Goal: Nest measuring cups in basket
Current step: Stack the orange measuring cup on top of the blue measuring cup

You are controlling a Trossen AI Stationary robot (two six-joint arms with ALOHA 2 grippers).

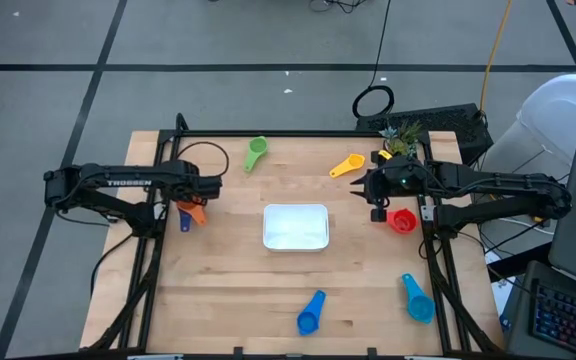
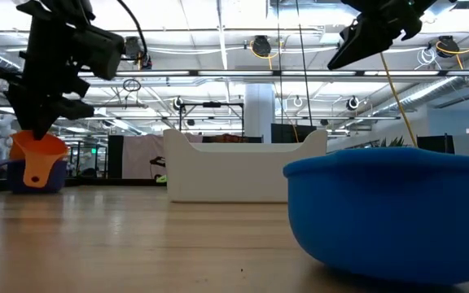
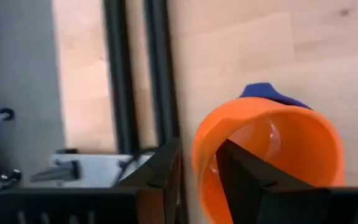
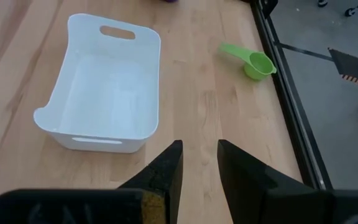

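Left end effector [image 1: 190, 207] is open around the orange cup's rim, near the table's [image 1: 228, 290] left edge. White basket [image 1: 295, 226] in the middle has 0 cups inside. Right end effector [image 1: 377, 208] grips nothing, fingers slightly apart.

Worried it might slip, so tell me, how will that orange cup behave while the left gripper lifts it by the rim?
The orange cup looks like thin rigid plastic, probably light and stiff. The left gripper would pinch only its smooth wall, one finger inside, so it could swivel or slip. Its handle hangs down in the low view, so likely tilted.
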